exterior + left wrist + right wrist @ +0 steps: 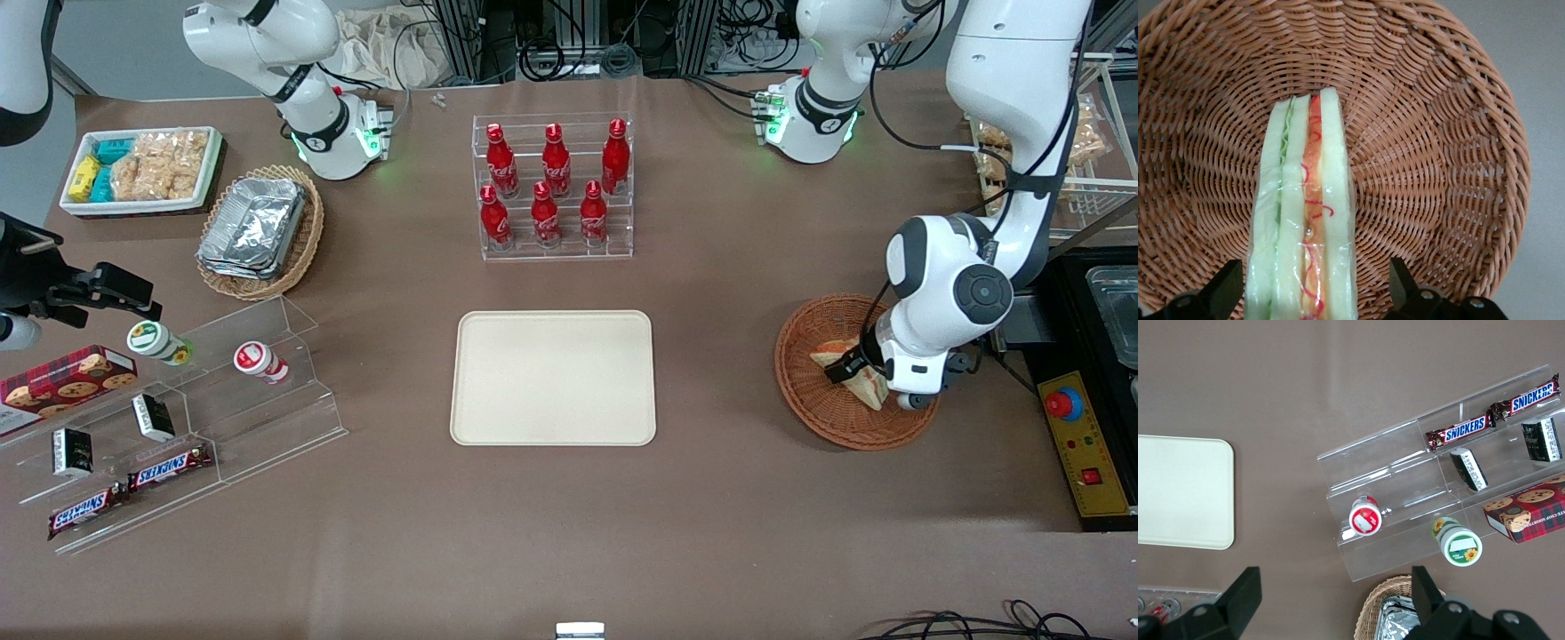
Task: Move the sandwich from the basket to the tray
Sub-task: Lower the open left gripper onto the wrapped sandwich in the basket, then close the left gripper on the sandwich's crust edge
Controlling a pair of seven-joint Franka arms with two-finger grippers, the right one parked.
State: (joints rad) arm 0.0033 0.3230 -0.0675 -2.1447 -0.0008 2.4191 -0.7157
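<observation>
Wicker basket (1438, 133) holds sandwich (1305, 220); tool (1315, 293) low inside, fingers wide, straddling it.

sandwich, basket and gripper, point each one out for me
sandwich (1305, 213), left wrist view, on its layered edge
basket (805, 391), front view, on bare woven wall
gripper (1317, 293), left wrist view, midway between its open fingertips, astride the sandwich

My robotics lab bench, dressed as a snack shop: cola bottles (554, 187) on an acrylic rack (553, 244), cables (569, 44) above it.
</observation>
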